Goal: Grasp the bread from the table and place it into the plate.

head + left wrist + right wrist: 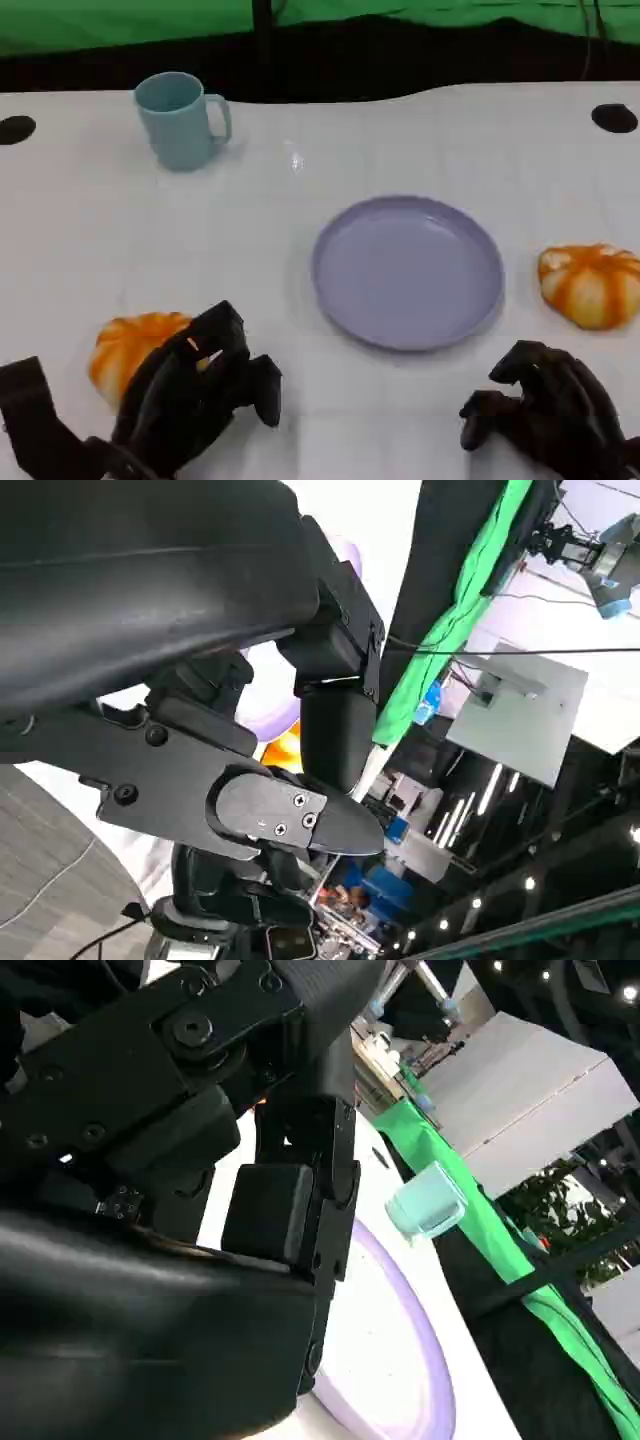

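An orange bread [125,350] lies on the white table at the near left. My left hand [195,400] sits against its near right side, its fingers [222,330] nearly closed in front of the bread's edge and its thumb off to the side, so nothing is clasped. The left wrist view shows a strip of the bread [283,750] right of the plate past the fingers. The lavender plate [408,270] stands empty in the middle; it shows as plate [400,1350] in the right wrist view. My right hand [545,415] rests at the near right, fingers loosely bent, holding nothing.
A second orange bread [592,285] lies right of the plate, beyond my right hand. A light blue mug [180,120] stands at the far left, also seen as mug [428,1200]. A black and green backdrop closes the table's far edge.
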Action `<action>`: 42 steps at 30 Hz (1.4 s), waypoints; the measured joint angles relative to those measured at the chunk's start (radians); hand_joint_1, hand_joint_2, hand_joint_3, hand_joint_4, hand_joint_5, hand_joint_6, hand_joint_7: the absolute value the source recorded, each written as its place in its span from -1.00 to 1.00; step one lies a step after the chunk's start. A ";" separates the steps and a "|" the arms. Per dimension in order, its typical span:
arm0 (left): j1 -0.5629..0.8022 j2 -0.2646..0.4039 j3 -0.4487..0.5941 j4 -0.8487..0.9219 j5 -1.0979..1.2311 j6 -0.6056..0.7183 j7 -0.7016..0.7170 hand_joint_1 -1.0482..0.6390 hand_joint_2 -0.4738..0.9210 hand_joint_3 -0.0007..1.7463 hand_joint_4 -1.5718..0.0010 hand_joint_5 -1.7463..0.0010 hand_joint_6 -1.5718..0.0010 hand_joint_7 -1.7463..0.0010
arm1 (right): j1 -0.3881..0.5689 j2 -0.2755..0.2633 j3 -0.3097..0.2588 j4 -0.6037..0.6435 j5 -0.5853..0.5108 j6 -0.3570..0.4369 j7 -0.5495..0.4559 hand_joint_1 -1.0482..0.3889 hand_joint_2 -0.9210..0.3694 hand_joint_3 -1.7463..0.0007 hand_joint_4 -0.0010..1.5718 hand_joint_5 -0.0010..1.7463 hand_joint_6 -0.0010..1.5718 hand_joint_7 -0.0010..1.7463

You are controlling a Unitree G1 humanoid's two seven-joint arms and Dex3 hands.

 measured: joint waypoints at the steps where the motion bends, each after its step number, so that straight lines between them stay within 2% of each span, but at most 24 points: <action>1: 0.000 0.000 0.000 0.000 0.000 0.000 0.000 -0.56 1.00 -0.83 -0.13 -1.00 0.15 -0.98 | 0.000 0.000 0.000 0.000 0.000 0.000 0.000 -0.99 -0.70 1.00 1.00 -0.18 1.00 -0.60; 40: -0.001 0.000 0.000 0.001 0.023 -0.010 0.006 -0.57 1.00 -0.81 -0.12 -1.00 0.17 -1.00 | -0.002 0.000 0.000 0.009 0.003 0.000 0.001 -1.00 -0.70 1.00 1.00 -0.17 1.00 -0.59; 41: -0.001 0.000 0.000 0.001 0.023 -0.010 0.006 -0.55 1.00 -0.74 0.12 -0.93 0.23 -0.54 | -0.002 0.000 0.000 0.009 0.003 0.000 0.001 -0.99 -0.69 1.00 1.00 -0.17 1.00 -0.59; 42: 0.001 0.001 -0.002 -0.001 0.042 -0.031 0.009 -0.52 1.00 -0.73 0.22 -0.89 0.21 -0.27 | -0.002 0.000 0.000 0.009 0.003 0.000 0.001 -0.99 -0.69 1.00 1.00 -0.18 1.00 -0.60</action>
